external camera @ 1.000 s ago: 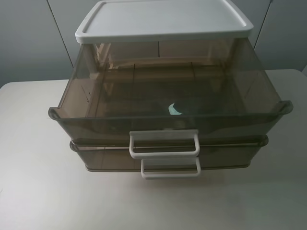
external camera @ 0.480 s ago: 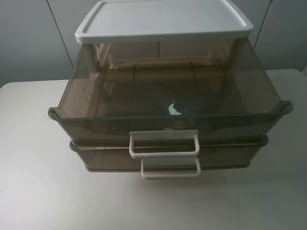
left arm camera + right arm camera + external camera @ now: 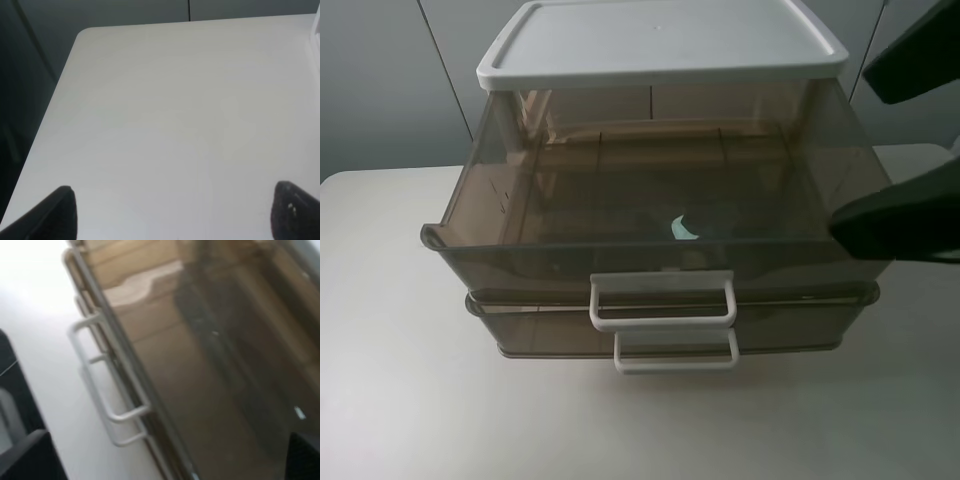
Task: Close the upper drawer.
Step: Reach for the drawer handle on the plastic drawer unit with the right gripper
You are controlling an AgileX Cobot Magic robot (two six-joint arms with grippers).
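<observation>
The upper drawer (image 3: 520,255) is smoky-brown translucent plastic with a white loop handle (image 3: 662,300). It stands pulled far out from under the white lid (image 3: 660,40) of the unit. My right gripper (image 3: 852,150) comes in from the right with its dark fingers (image 3: 900,225) spread apart, over the drawer's right front corner. The right wrist view shows the drawer (image 3: 200,365) and its handle (image 3: 100,375) between the open fingers (image 3: 25,455). My left gripper (image 3: 172,210) is open over bare table (image 3: 165,100). It is out of the high view.
The lower brown drawer (image 3: 790,325) with its own white handle (image 3: 676,352) sits beneath, also pulled far out. A small pale object (image 3: 685,228) lies inside the upper drawer. The unit stands on a white table (image 3: 400,400) with a grey wall behind.
My right gripper has entered the high view from the right and now hangs by the drawer's right front corner. The drawer has not moved.
</observation>
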